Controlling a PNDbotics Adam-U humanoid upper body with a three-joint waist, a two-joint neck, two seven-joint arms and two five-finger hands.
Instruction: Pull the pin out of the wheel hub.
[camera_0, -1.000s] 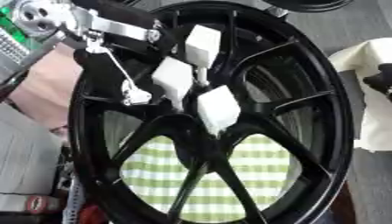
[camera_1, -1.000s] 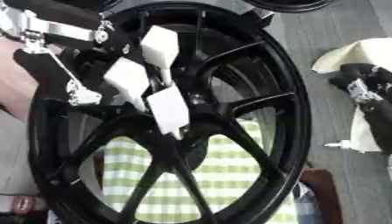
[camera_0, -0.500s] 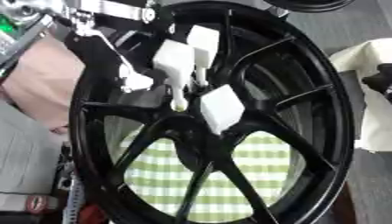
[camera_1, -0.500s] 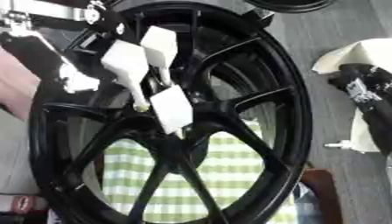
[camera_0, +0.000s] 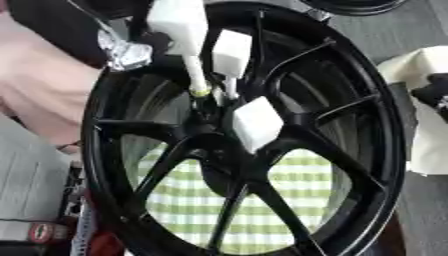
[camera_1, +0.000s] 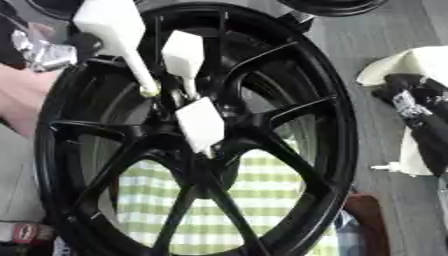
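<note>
A black spoked wheel hub (camera_0: 350, 150) fills both views. Three white pins with block-shaped heads cluster near its centre. The upper-left pin (camera_0: 179, 22) is raised, and its thin shaft ends in a yellowish tip (camera_0: 200, 92) just above the hub centre. My left hand (camera_0: 131, 52), black and silver, is at the upper left against that pin's head, fingers curled on it and partly hidden. The other two pins (camera_0: 231, 52) (camera_0: 257, 123) stand in the hub. My right hand (camera_1: 418, 112) lies on a white cloth at the right edge.
A green-and-white checked cloth (camera_0: 297, 200) shows through the spokes. A pink surface (camera_0: 44, 95) lies left of the wheel. Another black rim (camera_0: 350, 4) is at the top edge. A red-labelled object (camera_0: 42, 233) sits at the lower left, a brown item (camera_1: 372, 215) at the lower right.
The pin in my left hand has risen up and to the left, its shaft coming out of the hub. The other two pins stayed put. The view has shifted slightly.
</note>
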